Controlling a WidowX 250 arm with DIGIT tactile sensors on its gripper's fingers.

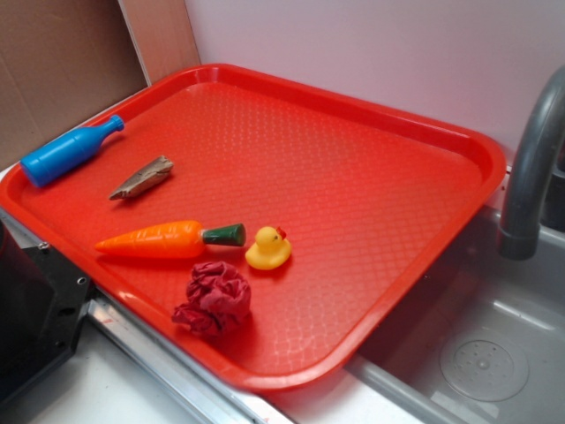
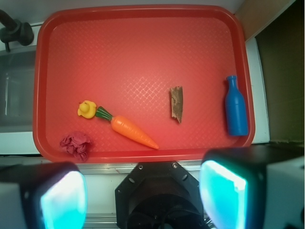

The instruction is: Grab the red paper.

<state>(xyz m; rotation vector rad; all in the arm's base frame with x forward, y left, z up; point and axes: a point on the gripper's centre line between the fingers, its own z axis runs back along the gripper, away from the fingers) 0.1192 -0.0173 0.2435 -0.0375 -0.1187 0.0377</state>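
The red tray [image 1: 380, 132] was the largest thing in view, its raised rim running all round and its pebbled floor bare across the whole half from 12 to 3 o'clock in the exterior view. Its 4 o'clock edge hung over a grey sink [image 1: 494, 353], whose spout [image 1: 530, 168] rose just past the tray's 3 o'clock corner. The tool [image 2: 143, 195] sat at 6 o'clock in the wrist view, outside the tray's near rim and over the metal strip of the bench [image 2: 119, 162]; its two pads [image 2: 62, 200] stood wide apart with nothing between them.

On the tray, in the exterior view, a blue toy bottle [image 1: 69, 152] lay against the 9 o'clock rim, neck pointing toward 1 o'clock. The orange toy carrot [image 1: 168, 238] lay at about 7 o'clock from the tray's middle, its green top toward 3 o'clock and just beside the yellow toy duck [image 1: 267, 248]. A brown sliver of wood [image 1: 141, 178] lay between bottle and carrot, apart from both.

The red paper [image 1: 214, 300], a dark crimson crumpled ball, sat at 6 o'clock from the carrot's green end, right up against the tray's front rim with no tray floor between it and that edge. It touched nothing else; open floor lay from its 2 to 4 o'clock side. In the wrist view it lay at 10 o'clock from the tool.
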